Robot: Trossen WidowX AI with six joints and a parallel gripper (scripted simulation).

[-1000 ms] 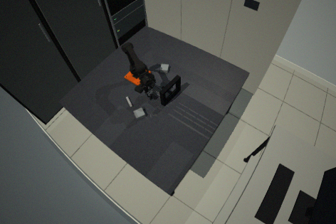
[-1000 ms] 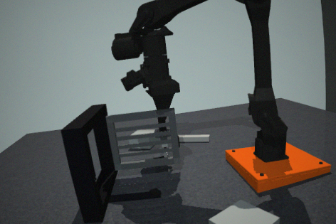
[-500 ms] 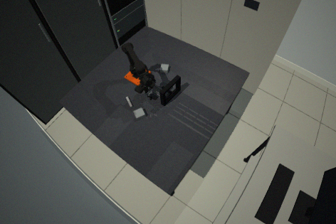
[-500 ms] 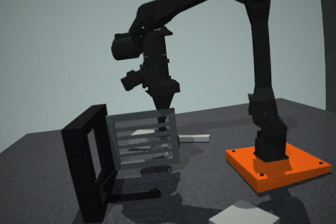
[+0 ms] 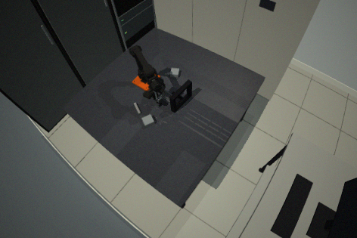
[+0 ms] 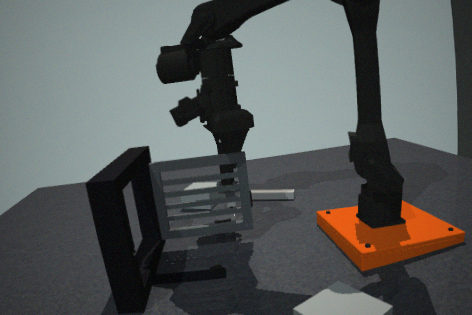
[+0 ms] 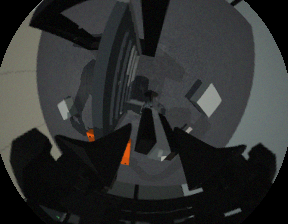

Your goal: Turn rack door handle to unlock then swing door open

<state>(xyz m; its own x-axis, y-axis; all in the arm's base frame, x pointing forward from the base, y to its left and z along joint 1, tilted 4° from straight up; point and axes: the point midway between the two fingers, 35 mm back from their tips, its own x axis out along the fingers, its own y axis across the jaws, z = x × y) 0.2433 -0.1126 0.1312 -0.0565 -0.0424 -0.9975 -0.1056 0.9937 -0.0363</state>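
The black frame (image 5: pixel 174 103) (image 6: pixel 104 231) stands upright on the table. The grey slatted door (image 6: pixel 158 201) (image 7: pixel 108 75) stands swung far out from it, roughly square to the frame; its exact angle cannot be read. My gripper (image 6: pixel 227 175) (image 7: pixel 152 128) points down at the door's free edge, its fingers partly hidden behind the slats in the exterior view. The fingers are apart. In the wrist view a dark bar (image 7: pixel 146 134), seemingly the handle, shows between the fingertips. Whether a finger touches it, and how far it is turned, cannot be told.
A pale block (image 5: pixel 148 120) (image 7: pixel 209 100) and a pale bar (image 5: pixel 137 108) (image 6: pixel 272 194) lie on the door's outer side. Another pale block (image 5: pixel 175 72) (image 6: pixel 344 306) (image 7: pixel 64 109) lies on the other side. The arm's orange base (image 5: pixel 140 83) (image 6: pixel 350 247) is behind.
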